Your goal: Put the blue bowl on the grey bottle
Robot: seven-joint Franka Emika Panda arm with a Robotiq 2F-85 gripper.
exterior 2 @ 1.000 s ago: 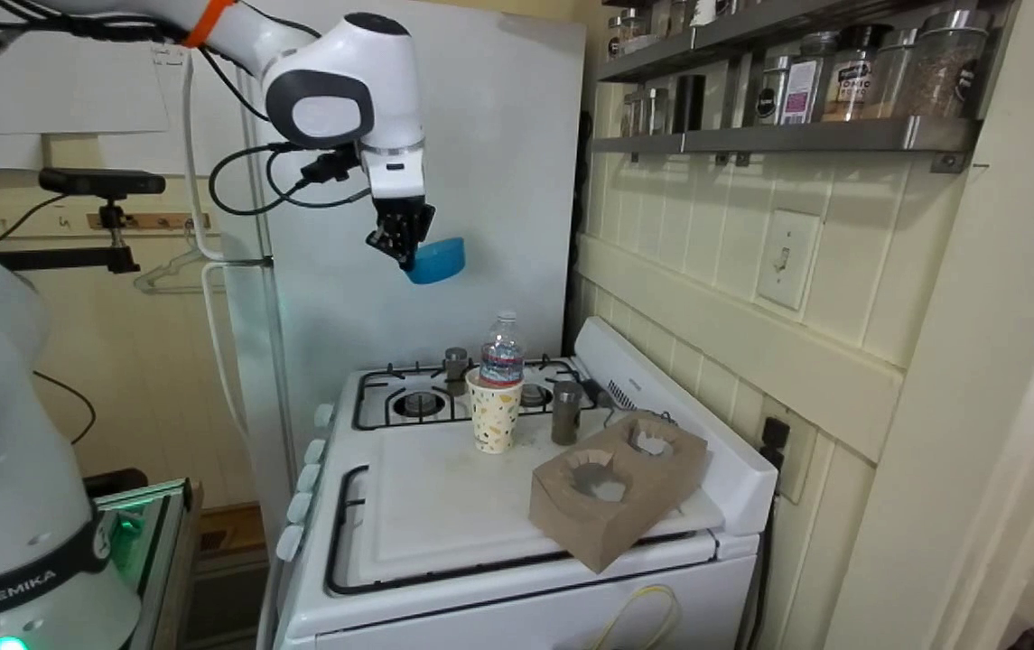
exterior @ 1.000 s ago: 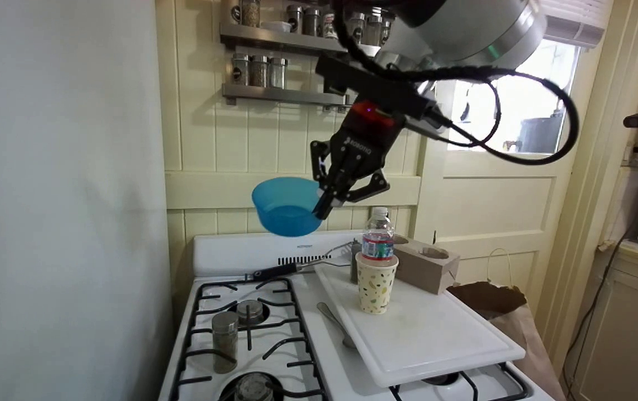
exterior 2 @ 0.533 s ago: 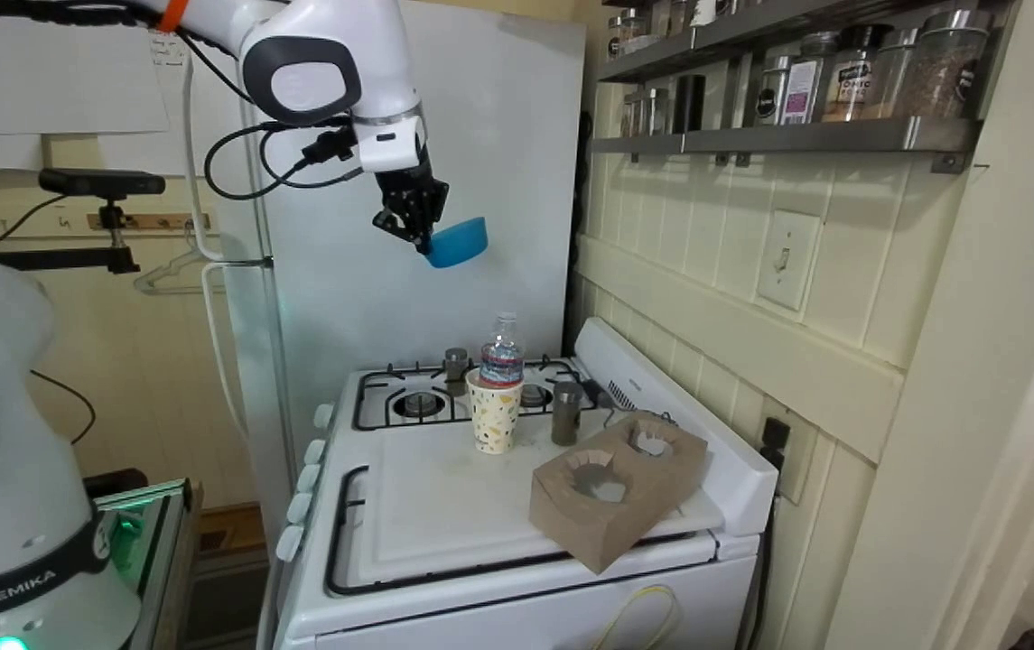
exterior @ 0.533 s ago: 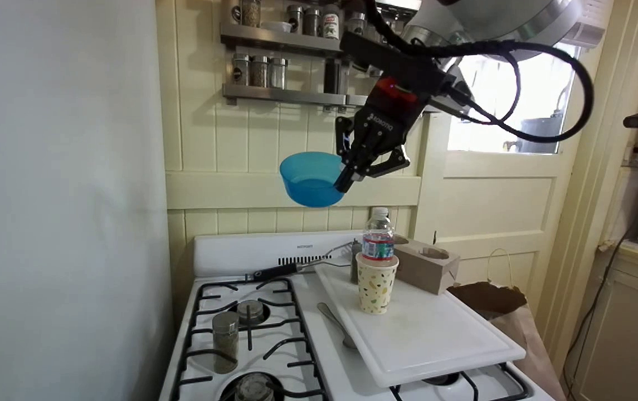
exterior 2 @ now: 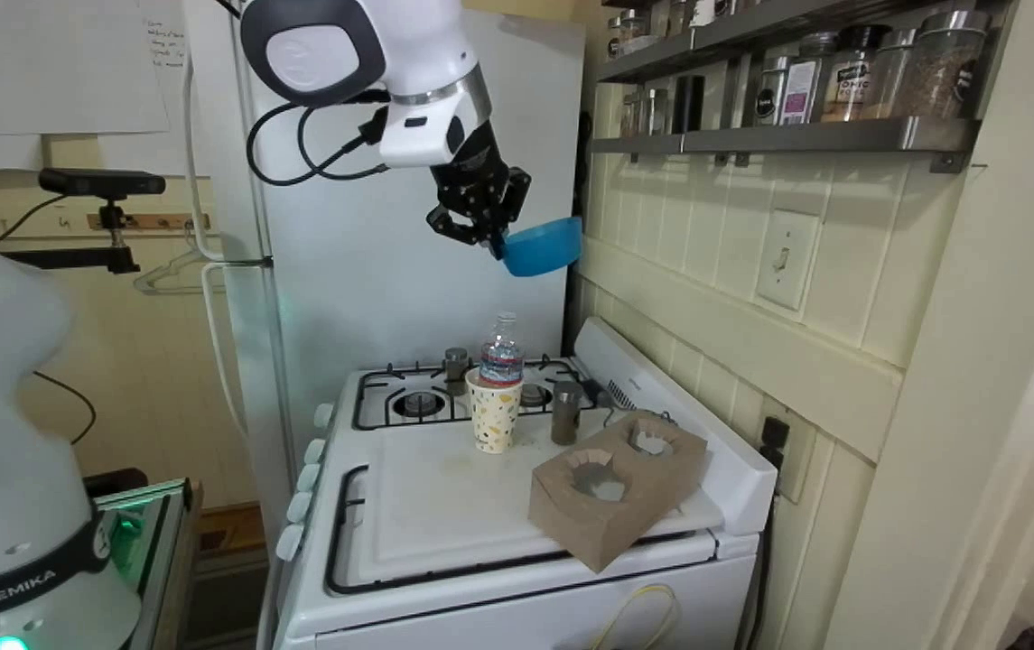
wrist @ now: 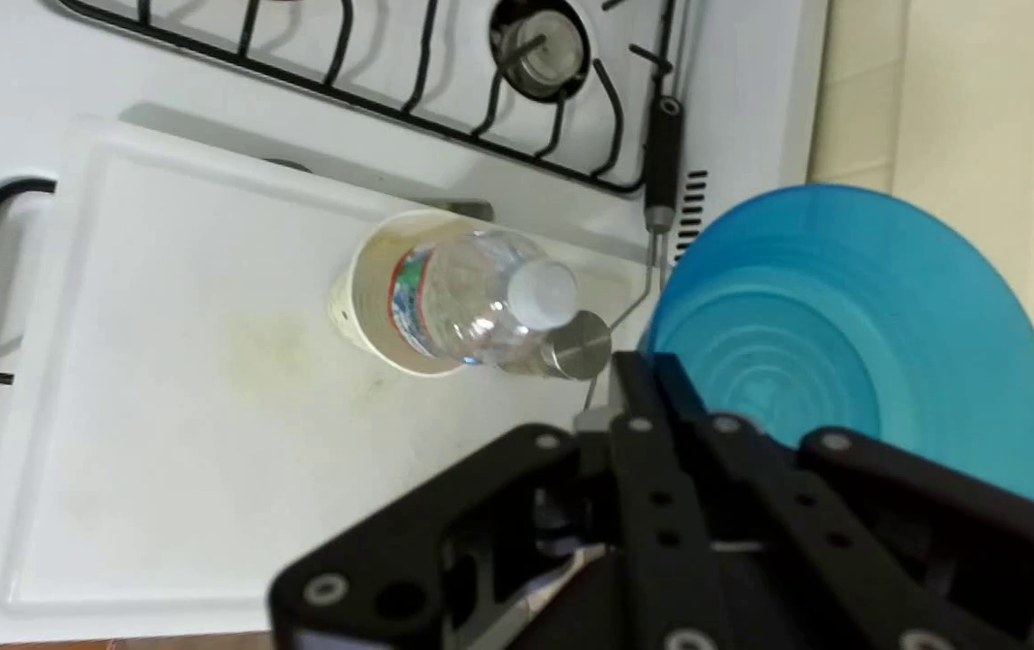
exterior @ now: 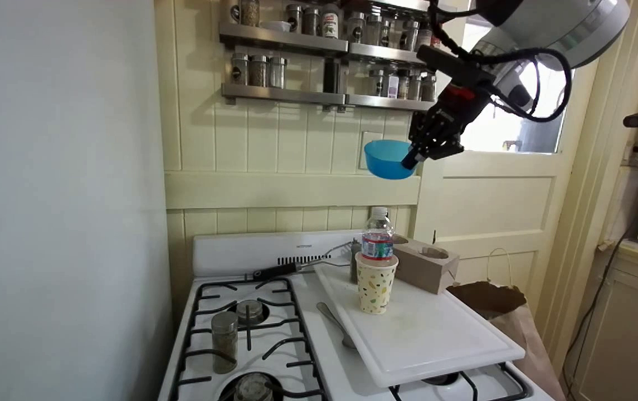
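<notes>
I have the gripper (wrist: pixel 649 366) clamped on the rim of the blue bowl (exterior: pixel 383 160), its fingers close together with the thin plastic wall pinched between them. The bowl hangs in the air, open side up and slightly tilted, well above the stove (exterior: pixel 349 379). In an exterior view I get it above the bottle (exterior: pixel 378 244) and apart from it; in an exterior view it shows higher than the bottle and over to the right, on the side of the light switch (exterior 2: pixel 787 259). Through the wrist view I see the bottle to the left of the gripper and the bowl to the right. The bottle, clear plastic with a coloured label and a white cap, stands upright inside the cream patterned cup (exterior: pixel 375 287), and the cup stands on the white board (exterior: pixel 441 334) laid over part of the stove. Near the cup a jar (exterior 2: pixel 565 417) stands on the board, a cardboard carrier (exterior 2: pixel 634 506) rests at its edge, and a spoon (exterior: pixel 336 324) lies along its side. A second jar (exterior: pixel 224 342) stands on the burner side
</notes>
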